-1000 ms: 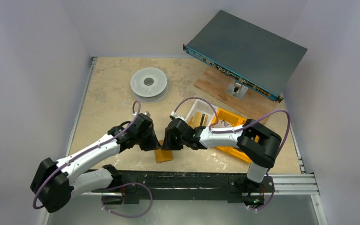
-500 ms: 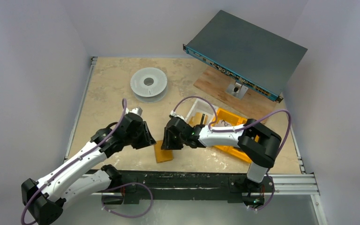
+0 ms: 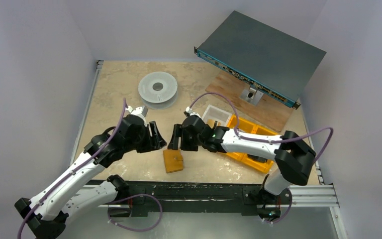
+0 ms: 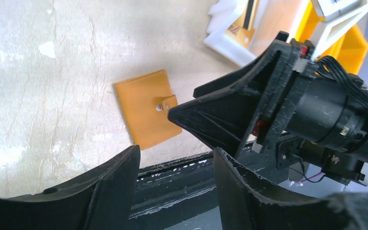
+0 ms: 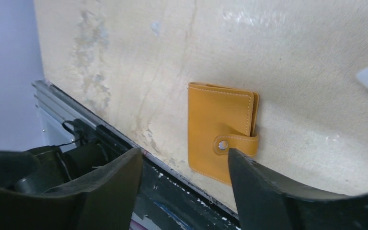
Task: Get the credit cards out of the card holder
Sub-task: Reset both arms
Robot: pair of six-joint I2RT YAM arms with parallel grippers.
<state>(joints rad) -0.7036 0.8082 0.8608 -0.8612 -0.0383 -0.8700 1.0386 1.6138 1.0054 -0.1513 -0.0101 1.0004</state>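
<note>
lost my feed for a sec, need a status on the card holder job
Both open and empty: left gripper, right gripper. The card holder flat on the table below them, strap snapped shut, no cards out. Nothing lying on it.

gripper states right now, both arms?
left gripper: open, holding nothing.
right gripper: open, holding nothing; the card holder is not gripped.
</note>
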